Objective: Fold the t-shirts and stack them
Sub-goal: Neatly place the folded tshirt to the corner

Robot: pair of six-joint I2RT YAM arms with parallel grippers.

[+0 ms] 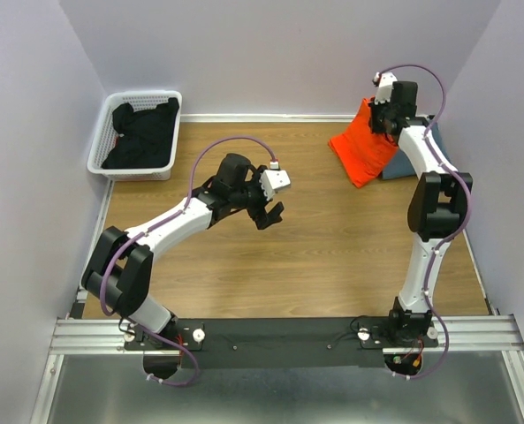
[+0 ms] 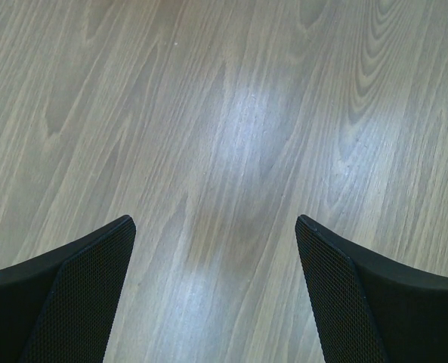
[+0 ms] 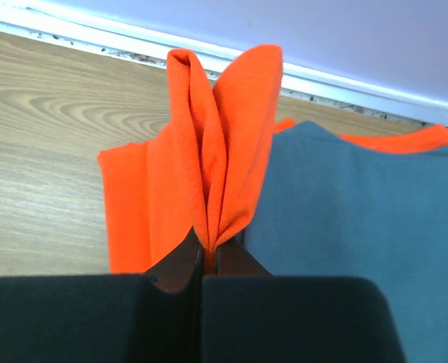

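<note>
At the far left corner I see a white basket with dark cloth heaped in it. Right of it, the left fingers hang over the bare wooden worktop, spread wide and grasping nothing; my left wrist view shows only wood grain between them. Further right, near the back wall, the orange t-shirt lies on the worktop with a pinched fold raised up. The right fingers are clenched tight on that fold. The blue-grey t-shirt lies flat against the orange one on its right side, touching it, with a strip of orange showing past its far edge.
</note>
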